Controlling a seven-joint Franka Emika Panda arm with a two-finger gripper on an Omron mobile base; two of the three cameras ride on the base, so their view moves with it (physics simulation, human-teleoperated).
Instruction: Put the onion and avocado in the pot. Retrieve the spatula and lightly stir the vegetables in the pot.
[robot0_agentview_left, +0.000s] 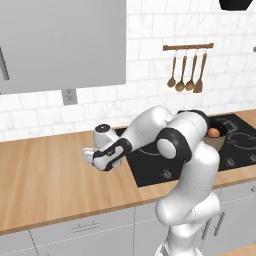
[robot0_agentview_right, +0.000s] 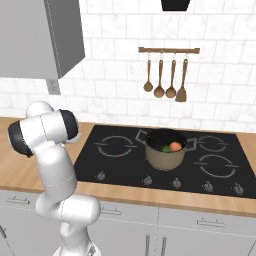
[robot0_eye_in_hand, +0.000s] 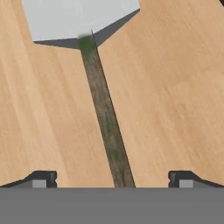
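1. Spatula (robot0_eye_in_hand: 104, 118): it lies flat on the wooden counter (robot0_eye_in_hand: 175, 87). In the hand view its pale grey blade sits at the top and its thin dark handle runs down from the blade toward the bottom edge, passing between the two fingertips (robot0_eye_in_hand: 41, 178).

2. Key relation: the handle's long axis runs across the camera's line of sight and crosses the finger gap close to midway, slightly nearer the right tip. The tips stand on either side of the handle, well apart from it; no contact shows.

3. Gripper (robot0_eye_in_hand: 113, 179): the fingers are spread wide with nothing held. You'd judge the next move as a straight descent and a close across the handle. The risk is the thin handle slipping or pivoting if the squeeze lands off-centre.

4. Arm pose: in the left base view the arm folds back over itself, elbow high above the cooktop (robot0_agentview_left: 150, 170), and the hand (robot0_agentview_left: 102, 155) reaches out to the left over bare counter, pointing down.

5. Pot (robot0_agentview_right: 165, 149): it sits on the cooktop, well apart from the hand. The onion (robot0_agentview_right: 175, 146) lies inside it, with a green item beside it that is likely the avocado (robot0_agentview_right: 165, 148).

6. Progress, as a judgement: the vegetables look loaded; fetching the spatula is the step in hand, and stirring is yet to come.
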